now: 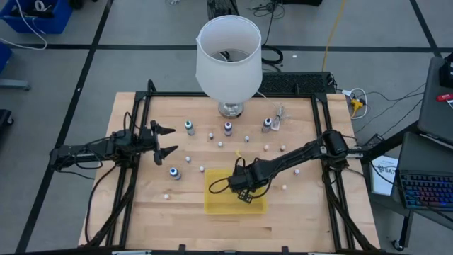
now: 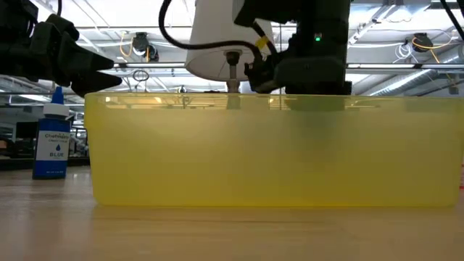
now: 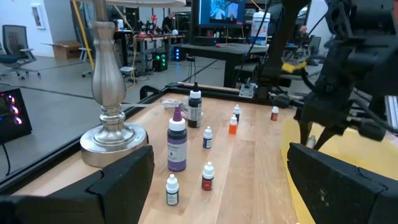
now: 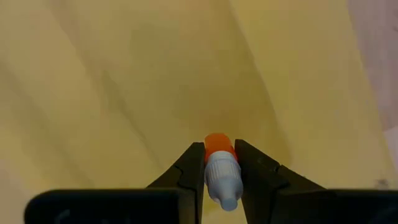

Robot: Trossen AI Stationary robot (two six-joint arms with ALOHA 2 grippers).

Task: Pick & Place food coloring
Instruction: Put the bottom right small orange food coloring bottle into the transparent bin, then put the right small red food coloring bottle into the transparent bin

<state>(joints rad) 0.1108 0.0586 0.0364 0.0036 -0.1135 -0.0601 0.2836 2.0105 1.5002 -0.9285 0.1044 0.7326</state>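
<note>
Small food coloring bottles stand upright and scattered on the wooden table (image 1: 212, 152): a purple one (image 3: 176, 146), a black one (image 3: 194, 109), an orange one (image 3: 232, 126), a blue one (image 2: 52, 138) and several tinier ones. My right gripper (image 1: 244, 195) is down in the yellow tray (image 1: 219, 202), shut on a tiny orange bottle (image 4: 221, 165) with a white cap. My left gripper (image 1: 166, 142) hovers open over the table's left side, touching nothing. My right gripper pinches the tiny orange bottle between its two fingertips (image 4: 193, 168), at the joint of white cap (image 4: 224, 180) and orange body (image 4: 217, 144). The fingers come from above, pointing down into the tray. The bottle lies along the fingers, cap toward the wrist, orange end toward the tray floor.
A lamp with a white shade (image 1: 228, 57) and a silver base (image 3: 112, 140) stands at the table's far middle. A black frame (image 1: 141, 99) rims the table. The tray's translucent yellow wall (image 2: 275, 152) fills the low view. Bare wood lies near the tray's front edge.
</note>
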